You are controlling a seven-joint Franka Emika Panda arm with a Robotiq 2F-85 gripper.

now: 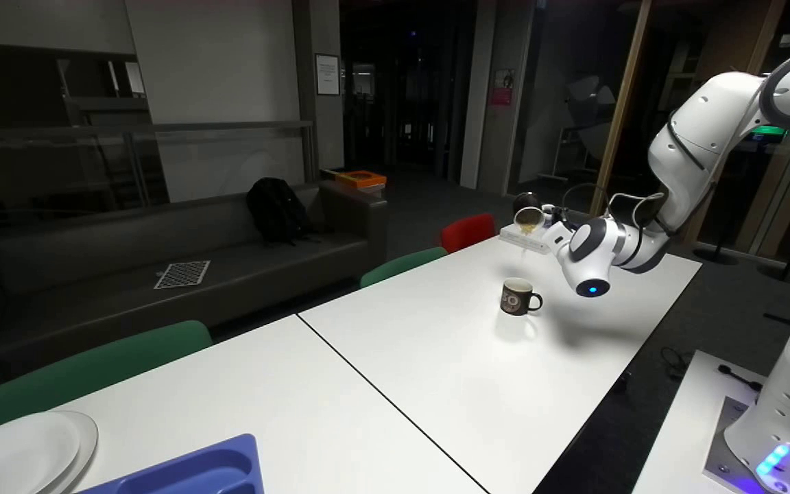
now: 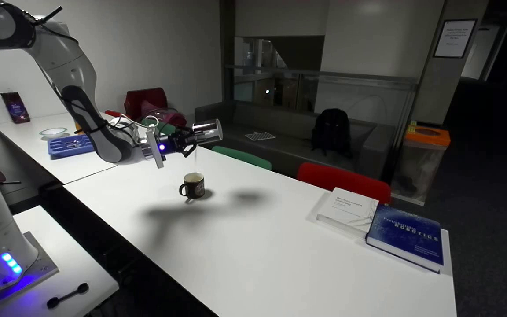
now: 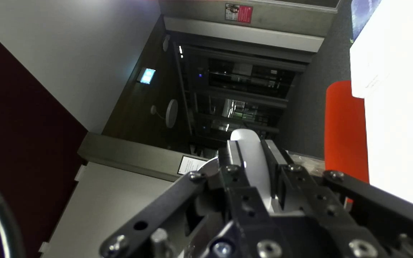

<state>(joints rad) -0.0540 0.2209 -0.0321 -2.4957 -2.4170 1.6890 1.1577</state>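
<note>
Cup [image 2: 207, 131] between jaws: silver-grey. Jaws: black. Mug [image 2: 194, 187] below jaws: black, pale printed lettering, cream interior. Tabletop [image 2: 236, 251] beneath jaws: white. Blue book [image 2: 405, 240] well apart from jaws: white title.

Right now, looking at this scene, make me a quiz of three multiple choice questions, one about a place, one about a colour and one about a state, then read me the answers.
1. Where does the mug stand?
A: on the sofa
B: on the table
C: on a chair

2. What colour is the tray?
A: blue
B: red
C: green

3. How is the cup in the gripper turned?
A: upright
B: mouth straight down
C: on its side

1 is B: both exterior views show the mug standing on the white table. 2 is A: the tray shows blue in both exterior views. 3 is C: an exterior view shows the cup's length running sideways, not up and down.
</note>
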